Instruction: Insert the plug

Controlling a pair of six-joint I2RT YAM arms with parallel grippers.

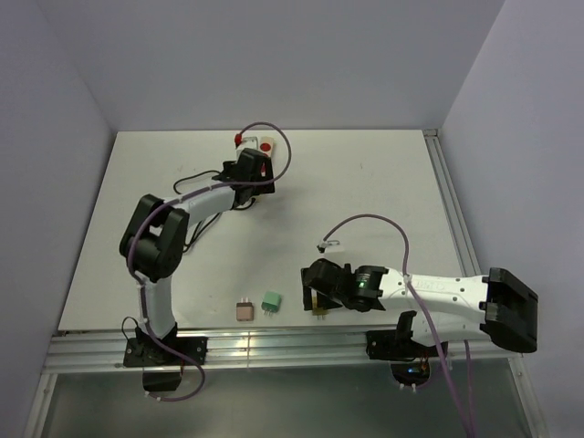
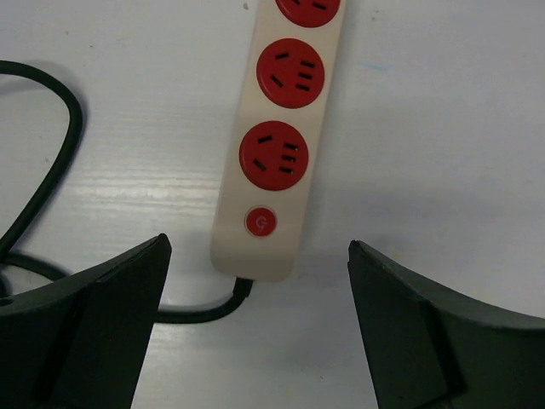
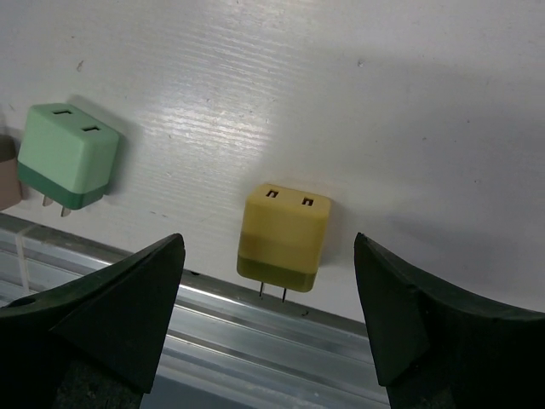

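A yellow plug point(image 3: 285, 239) lies on the white table by its near edge, prongs pointing at the rail; it also shows in the top view point(image 1: 318, 307). My right gripper point(image 3: 268, 244) is open above it, one finger on each side, not touching; in the top view the gripper point(image 1: 314, 290) sits just over the plug. A beige power strip point(image 2: 285, 145) with red sockets lies at the far side of the table point(image 1: 256, 144). My left gripper point(image 2: 258, 256) is open and empty over the strip's switch end, seen in the top view point(image 1: 247, 167).
A green plug point(image 3: 66, 158) point(image 1: 271, 300) and a brown plug point(image 1: 244, 310) lie left of the yellow one. The aluminium rail point(image 3: 255, 341) runs along the near edge. The strip's black cable point(image 2: 60, 128) loops to the left.
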